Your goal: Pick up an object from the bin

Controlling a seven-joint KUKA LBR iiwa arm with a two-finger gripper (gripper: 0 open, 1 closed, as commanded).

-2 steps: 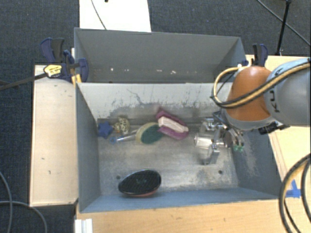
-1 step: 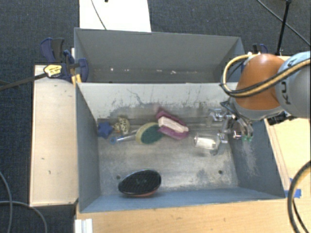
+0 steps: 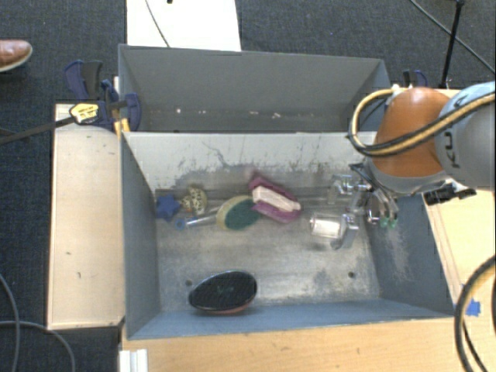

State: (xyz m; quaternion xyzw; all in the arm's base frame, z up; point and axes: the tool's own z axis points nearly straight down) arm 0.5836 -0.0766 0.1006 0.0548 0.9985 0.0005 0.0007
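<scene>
Looking down from the camera view, the arm [image 3: 465,130] comes in from the right over the rim of the grey metal bin [image 3: 256,84], its wrist wrapped in an orange cover [image 3: 411,130] with a yellow and black cable looped round it. The jaws hang low at the right end of the bin floor, near the right wall. From here I cannot tell whether the jaws are spread or pressed together; the metal parts down there run into each other.

Just beside the jaws, on their left as the view has it, lies a small pale cylinder [image 3: 325,225] on its side. It is the nearest thing to them. I cannot make out whether it touches them or sits between them.

Further left, along the foot of the back wall, is a loose row of things. There is a pink and white block [image 3: 273,200], tilted, with a green and yellow oval pad [image 3: 239,213] just beside it. Then come a speckled yellowish ball [image 3: 194,200] and a blue lump [image 3: 167,206] close to the left wall.

Well apart from all that, near the front wall and left of centre, a black oval brush [image 3: 223,291] with a reddish edge lies flat by itself.
</scene>
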